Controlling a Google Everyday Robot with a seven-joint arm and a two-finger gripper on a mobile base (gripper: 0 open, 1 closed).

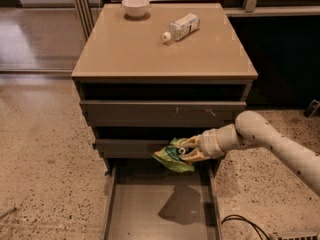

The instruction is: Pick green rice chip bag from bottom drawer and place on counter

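Observation:
The green rice chip bag (171, 156) hangs in the air above the open bottom drawer (150, 209), level with the middle drawer front. My gripper (189, 149) reaches in from the right on a pale arm and is shut on the bag's right edge. The bag's shadow falls on the grey drawer floor below it. Above the drawers lies the beige counter (150, 49), well above the bag.
A white bowl (136, 6) stands at the counter's back left. A white bottle with a label (180, 27) lies on its side near the back middle. Two drawers (160, 113) sit above the bottom one. Speckled floor surrounds the cabinet, and a black cable (240, 224) lies at lower right.

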